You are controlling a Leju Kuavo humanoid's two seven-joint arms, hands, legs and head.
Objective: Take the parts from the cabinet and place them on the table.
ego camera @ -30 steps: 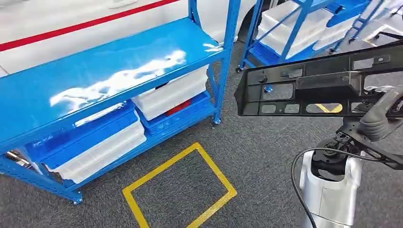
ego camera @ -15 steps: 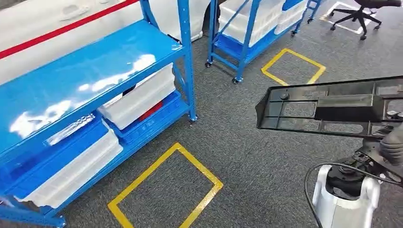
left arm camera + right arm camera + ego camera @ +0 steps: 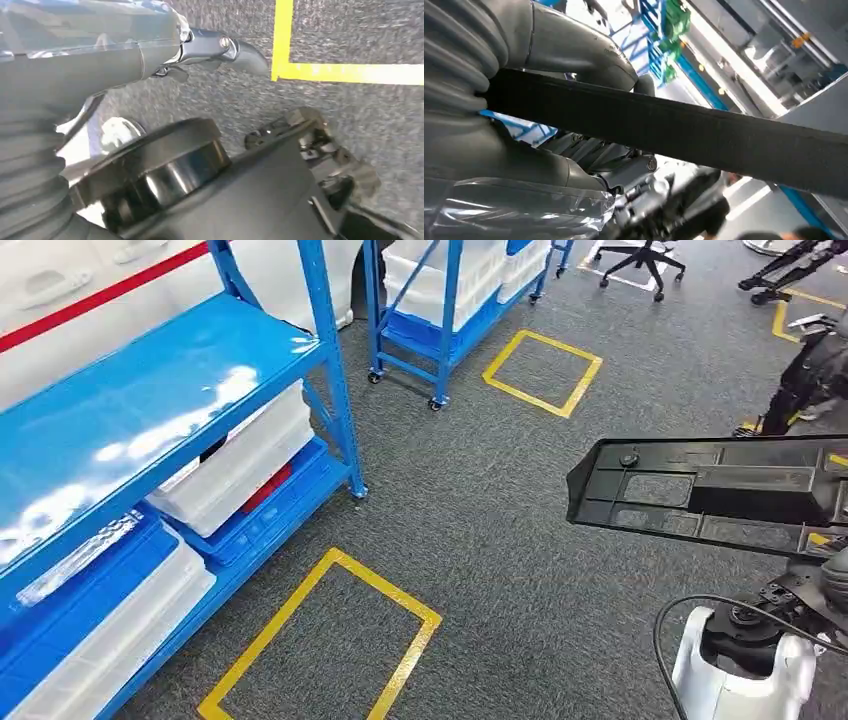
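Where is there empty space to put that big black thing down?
The top of the blue shelf is bare and shiny. The grey carpet inside the yellow floor square is free too. Below, the shelf is crowded with white bins. The right hand holds the black part.

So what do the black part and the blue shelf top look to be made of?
Black part: likely moulded plastic, matte, with ribs and cut-out openings. Shelf top: probably painted sheet metal, glossy blue, with bright streaky reflections. The right hand holds the part.
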